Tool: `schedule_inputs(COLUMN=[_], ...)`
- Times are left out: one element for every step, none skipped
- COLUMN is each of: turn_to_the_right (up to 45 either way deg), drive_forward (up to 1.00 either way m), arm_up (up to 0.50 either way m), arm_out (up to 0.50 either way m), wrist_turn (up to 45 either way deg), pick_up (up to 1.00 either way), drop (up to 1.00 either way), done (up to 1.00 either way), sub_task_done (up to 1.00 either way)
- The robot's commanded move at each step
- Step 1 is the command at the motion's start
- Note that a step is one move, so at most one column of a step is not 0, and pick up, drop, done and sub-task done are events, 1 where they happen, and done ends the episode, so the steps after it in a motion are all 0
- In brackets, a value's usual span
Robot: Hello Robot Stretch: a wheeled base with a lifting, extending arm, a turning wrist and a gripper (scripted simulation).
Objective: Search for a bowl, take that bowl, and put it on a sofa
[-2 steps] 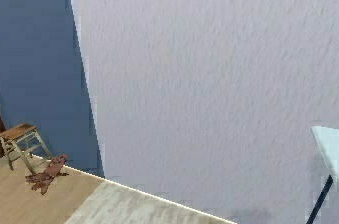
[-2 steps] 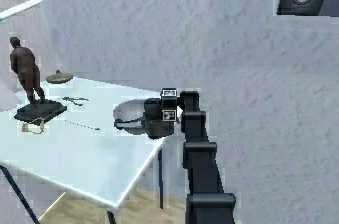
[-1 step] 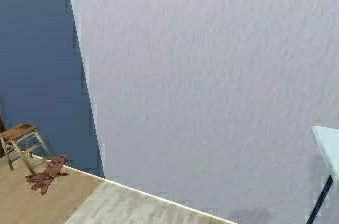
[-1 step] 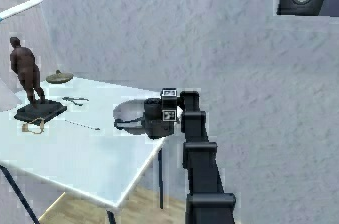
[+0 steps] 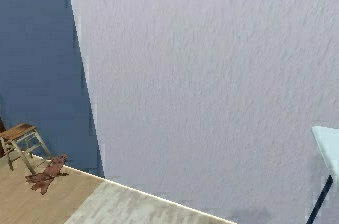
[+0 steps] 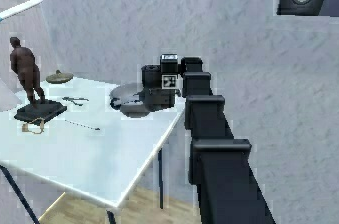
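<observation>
gripper (image 6: pixel 143 87), at the arm's far end, is seen at a dark bowl (image 6: pixel 127 101) on a white table (image 6: pixel 97 160); whether it holds anything cannot be told. a brown statue (image 6: pixel 24 70) stands on the same table.

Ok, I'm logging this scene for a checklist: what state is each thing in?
statue, upright on its dark base on the white table.
dark bowl, resting on the table at the gripper; cannot tell whether it is held.
small bronze dish, upright near the table's far edge.
arm, reaching out over the table.
stool, standing on the floor.
brown object, lying on the floor.
</observation>
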Motion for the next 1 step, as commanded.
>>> schedule_inputs(turn_to_the_right=[0.0], drive_forward=[0.00], arm_up=[0.00], arm_out=[0.00], wrist_turn=[-45.0], pick_up=[0.00], drop=[0.00], done=[0.00], sub_task_done=[0.00])
